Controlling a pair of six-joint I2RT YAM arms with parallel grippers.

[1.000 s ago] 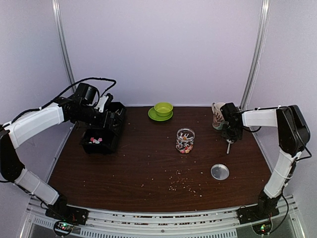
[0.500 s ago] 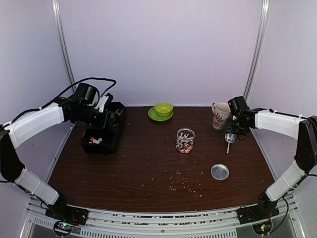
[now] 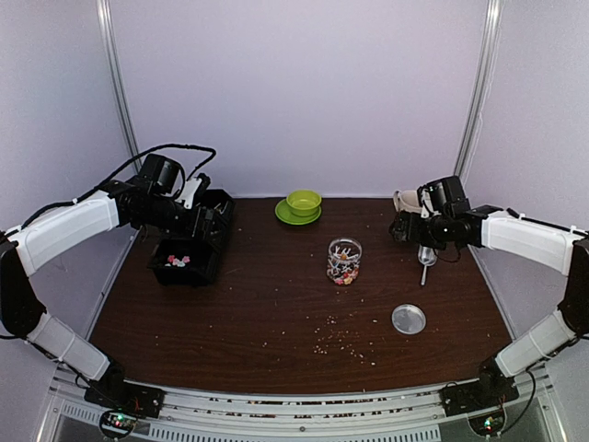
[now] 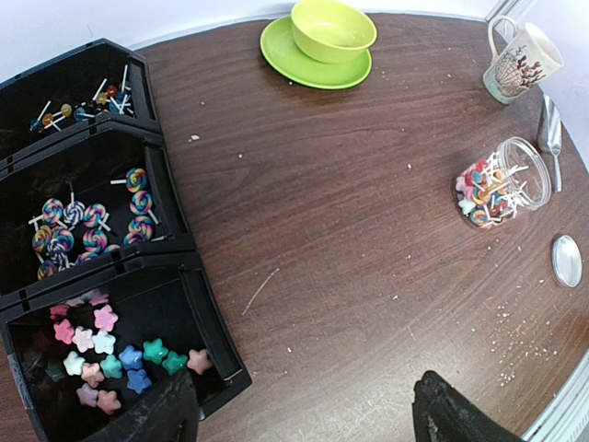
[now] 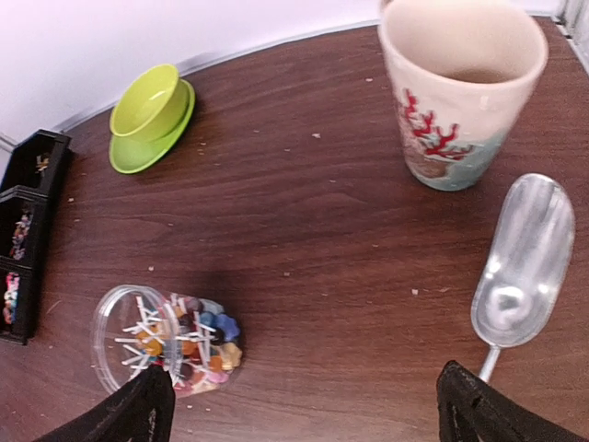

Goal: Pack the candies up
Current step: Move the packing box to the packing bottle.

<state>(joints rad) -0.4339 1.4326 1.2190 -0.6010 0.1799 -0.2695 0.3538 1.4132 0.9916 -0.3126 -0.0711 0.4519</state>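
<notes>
Left wrist view: candies [image 4: 101,354] lie in the tray [image 4: 184,244], jar [image 4: 502,182], mug [image 4: 520,61], scoop [image 4: 549,129] well beyond; both jaws apart, empty

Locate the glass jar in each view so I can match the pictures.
Top external: jar mid-table, slightly right of centre.
Left wrist: jar near the right edge, mid-height.
Right wrist: jar at lower left.
Shared landmark: green bowl on its saucer, above the jar in every view.
</notes>
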